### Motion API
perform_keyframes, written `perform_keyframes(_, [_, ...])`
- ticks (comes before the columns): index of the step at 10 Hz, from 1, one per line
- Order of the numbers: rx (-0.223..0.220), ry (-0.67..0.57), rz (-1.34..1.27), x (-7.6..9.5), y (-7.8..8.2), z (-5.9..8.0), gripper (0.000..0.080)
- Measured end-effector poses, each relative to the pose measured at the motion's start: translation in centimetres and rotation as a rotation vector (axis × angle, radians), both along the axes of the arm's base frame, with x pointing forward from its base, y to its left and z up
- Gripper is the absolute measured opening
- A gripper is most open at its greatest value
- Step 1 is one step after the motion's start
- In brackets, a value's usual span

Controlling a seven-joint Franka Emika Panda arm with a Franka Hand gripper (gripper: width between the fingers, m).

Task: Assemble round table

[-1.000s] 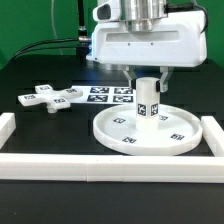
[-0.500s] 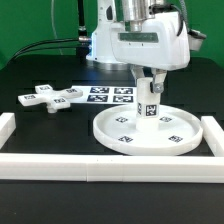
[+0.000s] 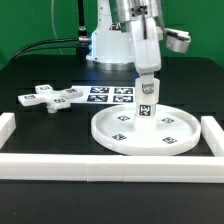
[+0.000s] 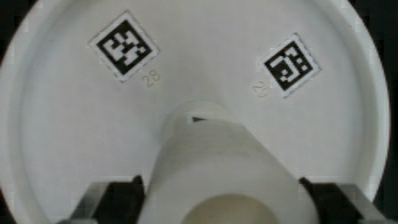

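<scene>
gripper (image 3: 147, 86): clamped on the leg's top
leg (image 3: 147, 110): upright at the disc's middle
disc (image 3: 120, 135): flat, near the white front rail
cross base (image 3: 50, 98): well apart, toward the exterior view's left

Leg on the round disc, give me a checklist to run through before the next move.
1. The end effector is shut on the leg: ok.
2. The leg stands upright at the middle of the round disc: ok.
3. The leg is fully seated in the round disc: cannot tell, the joint shows no detail.
4. The round disc lies flat on the table: ok.
5. The cross-shaped base lies loose, apart from the round disc, on the exterior view's left: ok.
</scene>
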State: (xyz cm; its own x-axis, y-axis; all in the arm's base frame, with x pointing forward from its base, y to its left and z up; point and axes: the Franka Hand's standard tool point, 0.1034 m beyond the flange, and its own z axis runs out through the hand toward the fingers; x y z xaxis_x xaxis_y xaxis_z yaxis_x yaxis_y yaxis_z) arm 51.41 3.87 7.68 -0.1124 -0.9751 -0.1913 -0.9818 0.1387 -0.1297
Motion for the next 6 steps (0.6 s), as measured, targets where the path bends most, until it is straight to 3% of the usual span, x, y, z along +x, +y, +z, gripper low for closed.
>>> perform_keyframes(3, [0.014, 0.008, -0.052, -0.04, 0.3, -0.01, 0.0428])
perform_keyframes(4, [0.013, 0.011, -0.036, -0.11, 0.41, -0.02, 0.0585])
perform_keyframes(5, [0.01, 0.026, 0.05, -0.37, 0.94, 0.08, 0.0585])
perform_keyframes(6, [0.005, 0.016, 0.131, -0.23, 1.01, 0.62, 0.0638])
